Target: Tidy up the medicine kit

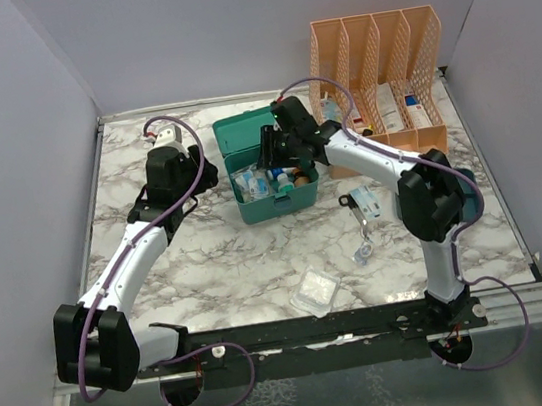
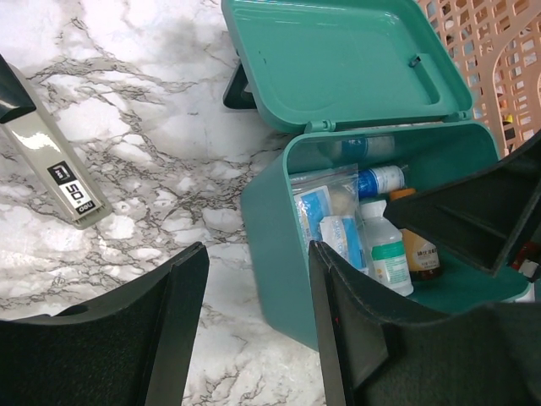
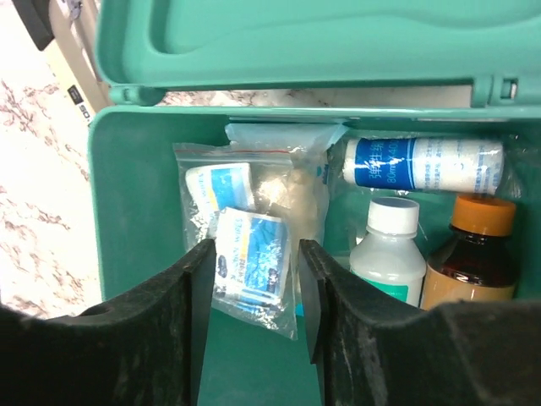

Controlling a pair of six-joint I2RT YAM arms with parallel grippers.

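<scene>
Teal-green hinged plastic medicine kit (image 1: pixel 282 207), upper centre, lid laid back for access. Right gripper (image 3: pixel 254 247), jaws moderately apart, straddles a blue-and-white sachet (image 3: pixel 247 262) inside, apparently ungrasped. Left gripper (image 2: pixel 258 249) is half open beside the kit's wall.

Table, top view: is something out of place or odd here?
Yes. Several items lie loose on the table outside the open kit, including a blue-white pack, a black-handled metal tool and a clear packet near the front edge. Nothing looks spilled.
</scene>
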